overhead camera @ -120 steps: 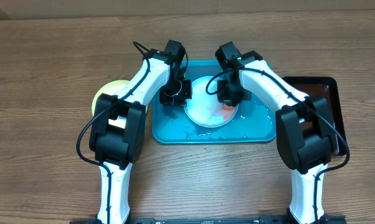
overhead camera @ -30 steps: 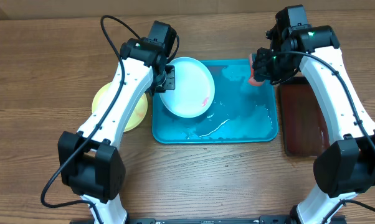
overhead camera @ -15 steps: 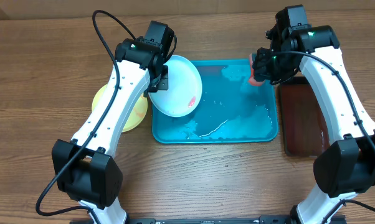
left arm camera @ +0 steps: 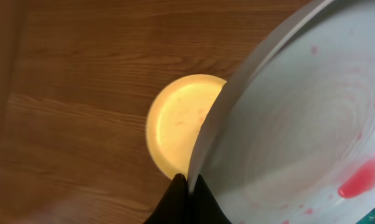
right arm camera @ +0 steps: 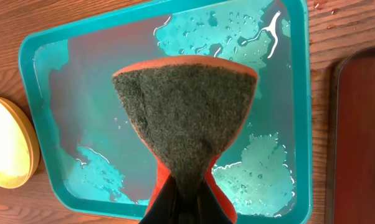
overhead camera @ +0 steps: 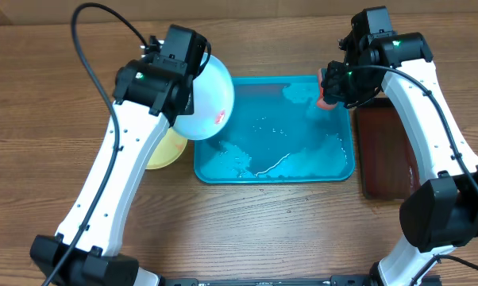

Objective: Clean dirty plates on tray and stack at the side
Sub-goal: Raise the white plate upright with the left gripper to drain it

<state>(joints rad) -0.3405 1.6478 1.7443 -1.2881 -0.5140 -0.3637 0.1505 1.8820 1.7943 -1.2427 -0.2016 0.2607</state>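
My left gripper (overhead camera: 193, 86) (left arm camera: 189, 186) is shut on the rim of a white-bluish plate (overhead camera: 206, 99) (left arm camera: 299, 118). It holds the plate tilted in the air over the left edge of the turquoise tray (overhead camera: 334, 171) (right arm camera: 47, 168). A red smear shows on the plate. A yellow-green rimmed plate (overhead camera: 161, 151) (left arm camera: 178, 127) (right arm camera: 7, 146) lies on the table left of the tray, partly under the left arm. My right gripper (overhead camera: 328, 94) (right arm camera: 186, 193) is shut on an orange sponge with a dark scrub face (overhead camera: 325, 101) (right arm camera: 187, 112), held above the tray's back right.
A dark brown tray (overhead camera: 390, 155) (right arm camera: 362, 137) lies right of the turquoise tray. The turquoise tray holds puddles of water and no plate. Wooden table (overhead camera: 263, 238) all around.
My left gripper has lifted the white-bluish plate off the tray and carried it left, tilting it, toward the yellow-green plate. My right gripper has held still with the sponge over the last second.
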